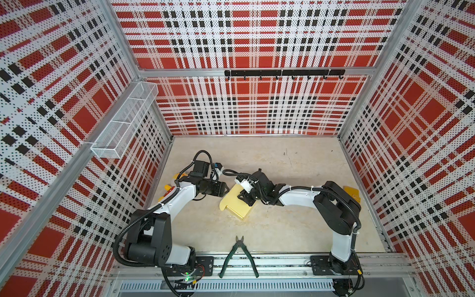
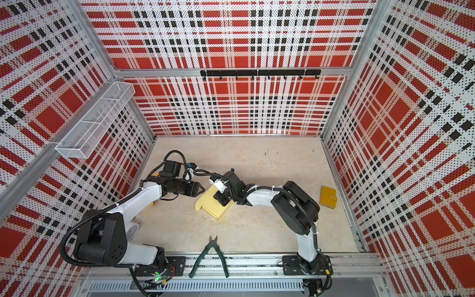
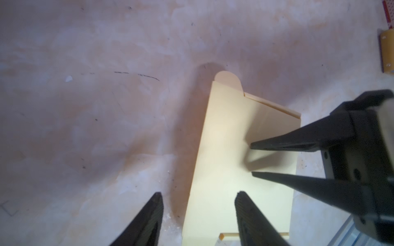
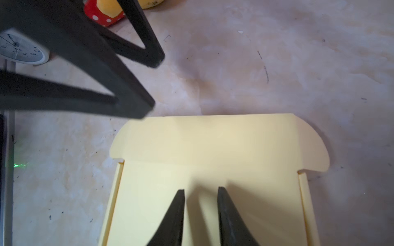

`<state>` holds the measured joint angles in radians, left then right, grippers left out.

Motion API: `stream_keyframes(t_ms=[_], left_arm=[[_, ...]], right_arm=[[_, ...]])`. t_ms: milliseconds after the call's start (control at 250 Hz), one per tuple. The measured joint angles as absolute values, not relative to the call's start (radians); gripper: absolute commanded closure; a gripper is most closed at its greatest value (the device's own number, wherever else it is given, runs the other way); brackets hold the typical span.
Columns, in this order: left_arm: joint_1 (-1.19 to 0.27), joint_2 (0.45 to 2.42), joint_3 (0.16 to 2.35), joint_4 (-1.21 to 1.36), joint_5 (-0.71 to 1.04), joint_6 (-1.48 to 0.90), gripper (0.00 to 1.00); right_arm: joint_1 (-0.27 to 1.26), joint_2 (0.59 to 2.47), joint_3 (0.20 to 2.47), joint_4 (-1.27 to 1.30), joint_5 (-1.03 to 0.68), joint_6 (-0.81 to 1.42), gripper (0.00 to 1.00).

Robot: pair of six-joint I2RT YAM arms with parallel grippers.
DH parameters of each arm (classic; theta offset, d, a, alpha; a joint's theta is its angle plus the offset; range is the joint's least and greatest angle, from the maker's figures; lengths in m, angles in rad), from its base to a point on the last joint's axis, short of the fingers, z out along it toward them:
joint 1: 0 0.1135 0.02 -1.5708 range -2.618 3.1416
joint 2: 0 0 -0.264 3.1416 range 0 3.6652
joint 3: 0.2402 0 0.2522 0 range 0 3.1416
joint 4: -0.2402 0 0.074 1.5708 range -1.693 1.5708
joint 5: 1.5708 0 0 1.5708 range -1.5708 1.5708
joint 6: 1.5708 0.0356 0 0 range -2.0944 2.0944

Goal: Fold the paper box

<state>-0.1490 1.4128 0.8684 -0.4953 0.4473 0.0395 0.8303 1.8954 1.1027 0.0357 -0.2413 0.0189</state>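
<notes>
Paper box: pale yellow cardboard, partly folded, lying skewed near the middle of the table in both top views. The right wrist view shows its flat upper panel ending in a strip with rounded ear flaps at both corners, and narrow side walls along both long edges. The left wrist view shows one rounded ear and a side-wall edge of the same box.

Right gripper: poised over the upper panel, jaws a narrow gap apart with only bare cardboard visible between them; nothing is clasped. Whether the tips touch the panel cannot be told.

Left gripper: at the box's far-left end, jaws spread wide and holding nothing. In its own wrist view one finger lies over the cardboard, the other over bare table.

Surroundings: green-handled cutters at the table's near edge, well apart from the box; an orange-yellow flat piece near the right wall; a yellow plush toy with a red polka-dot body and a white clock behind the left gripper; a wire basket on the left wall; a black hook rail on the back wall.
</notes>
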Motion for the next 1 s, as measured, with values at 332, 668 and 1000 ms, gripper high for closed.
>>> stream_keyframes(t_ms=[332,668,1000], left_arm=[[-0.106,1.403,0.868,-0.478,0.466,0.033,0.39],[-0.052,1.399,0.870,-0.467,0.466,0.030,0.36],[-0.045,1.399,0.877,-0.462,0.467,0.037,0.35]], right_arm=[[0.878,1.820,1.192,-0.101,-0.235,0.010,0.71],[0.952,1.935,1.204,-0.080,-0.242,0.038,0.71],[0.955,1.919,1.207,-0.131,-0.217,0.038,0.71]])
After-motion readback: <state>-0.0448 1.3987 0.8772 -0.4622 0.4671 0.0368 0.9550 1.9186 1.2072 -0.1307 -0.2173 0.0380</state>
